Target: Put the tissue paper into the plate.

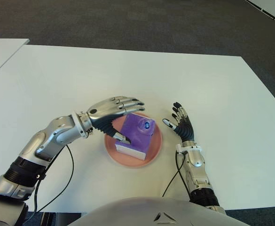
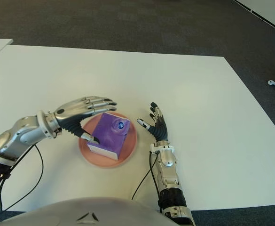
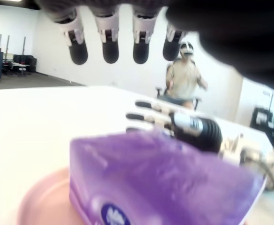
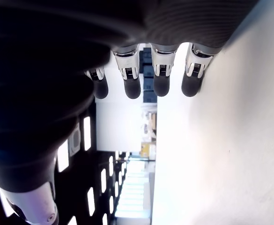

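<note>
Even, bright overhead lighting in both eye views, soft shadows under the arms on the white table (image 1: 212, 94), left wrist view blurred close up, right wrist view seemingly overexposed, dark foreground

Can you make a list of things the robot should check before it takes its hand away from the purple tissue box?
1. Tissue pack in pink plate: ok, it lies inside the rim.
2. Left hand let go: ok, fingers stretched over the pack, none wrapped around it.
3. Thumb clear of the pack: cannot tell, it sits close at the side.
4. Right hand out of the way: ok, open beside the plate's right side.
5. Plate fully on the white table: ok.
</note>
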Tool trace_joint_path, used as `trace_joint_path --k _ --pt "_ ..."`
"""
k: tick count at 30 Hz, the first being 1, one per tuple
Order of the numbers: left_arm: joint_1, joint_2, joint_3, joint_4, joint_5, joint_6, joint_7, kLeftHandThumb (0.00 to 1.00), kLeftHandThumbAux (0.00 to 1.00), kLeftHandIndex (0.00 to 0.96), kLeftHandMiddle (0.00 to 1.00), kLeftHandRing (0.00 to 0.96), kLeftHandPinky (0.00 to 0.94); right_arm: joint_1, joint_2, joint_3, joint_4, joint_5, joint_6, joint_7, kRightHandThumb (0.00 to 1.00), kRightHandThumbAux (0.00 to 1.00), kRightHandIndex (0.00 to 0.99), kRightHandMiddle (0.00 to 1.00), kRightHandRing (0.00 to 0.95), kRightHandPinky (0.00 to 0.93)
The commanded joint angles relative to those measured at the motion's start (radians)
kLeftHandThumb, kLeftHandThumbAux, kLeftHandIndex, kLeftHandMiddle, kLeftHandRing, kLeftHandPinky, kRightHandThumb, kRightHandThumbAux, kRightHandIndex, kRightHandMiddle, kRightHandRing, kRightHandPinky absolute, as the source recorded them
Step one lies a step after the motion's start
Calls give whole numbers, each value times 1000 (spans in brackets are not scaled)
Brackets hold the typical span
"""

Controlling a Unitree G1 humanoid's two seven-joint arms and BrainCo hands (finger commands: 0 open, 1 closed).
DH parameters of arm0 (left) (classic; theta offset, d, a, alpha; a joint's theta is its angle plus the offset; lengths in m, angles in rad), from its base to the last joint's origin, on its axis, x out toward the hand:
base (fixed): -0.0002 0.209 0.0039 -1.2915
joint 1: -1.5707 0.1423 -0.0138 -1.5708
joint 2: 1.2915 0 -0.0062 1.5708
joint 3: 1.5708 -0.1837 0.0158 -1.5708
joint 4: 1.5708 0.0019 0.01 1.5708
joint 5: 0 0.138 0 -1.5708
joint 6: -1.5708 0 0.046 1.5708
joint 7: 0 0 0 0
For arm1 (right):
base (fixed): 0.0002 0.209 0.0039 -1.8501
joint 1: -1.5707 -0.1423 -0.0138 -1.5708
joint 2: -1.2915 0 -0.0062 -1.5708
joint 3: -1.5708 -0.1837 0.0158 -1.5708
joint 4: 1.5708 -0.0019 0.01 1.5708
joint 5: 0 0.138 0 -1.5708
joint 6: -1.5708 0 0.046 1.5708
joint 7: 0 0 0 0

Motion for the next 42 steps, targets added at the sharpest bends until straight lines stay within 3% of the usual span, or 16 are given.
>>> trace_joint_path --k 1,7,9,11,15,19,26,42 --pt "51 -3 62 4 -174 34 -39 61 339 0 0 0 0 103 0 8 150 -10 76 9 6 712 0 0 0 0" --pt "68 -38 95 35 -401 79 -88 82 360 0 0 0 0 106 2 10 142 -2 77 16 17 692 0 0 0 0" --pt "36 -64 111 102 -493 106 -118 87 384 0 0 0 0 111 5 10 133 3 79 19 27 682 0 0 0 0" --pt "28 -112 146 191 -520 47 -77 78 417 0 0 0 0 115 7 12 124 4 83 19 35 673 0 0 0 0" --pt "43 -148 187 247 -529 -22 -60 26 458 0 0 0 0 116 8 13 120 2 86 17 43 659 0 0 0 0" --pt "58 -224 231 272 -540 27 6 7 444 0 0 0 0 121 12 13 118 -2 86 8 50 639 0 0 0 0" --pt "71 -278 285 309 -568 80 30 0 401 0 0 0 0 122 10 10 126 2 76 12 60 626 0 0 0 0" --pt "18 -354 313 540 -480 62 116 0 372 0 0 0 0 127 6 6 140 7 67 17 71 620 0 0 0 0"
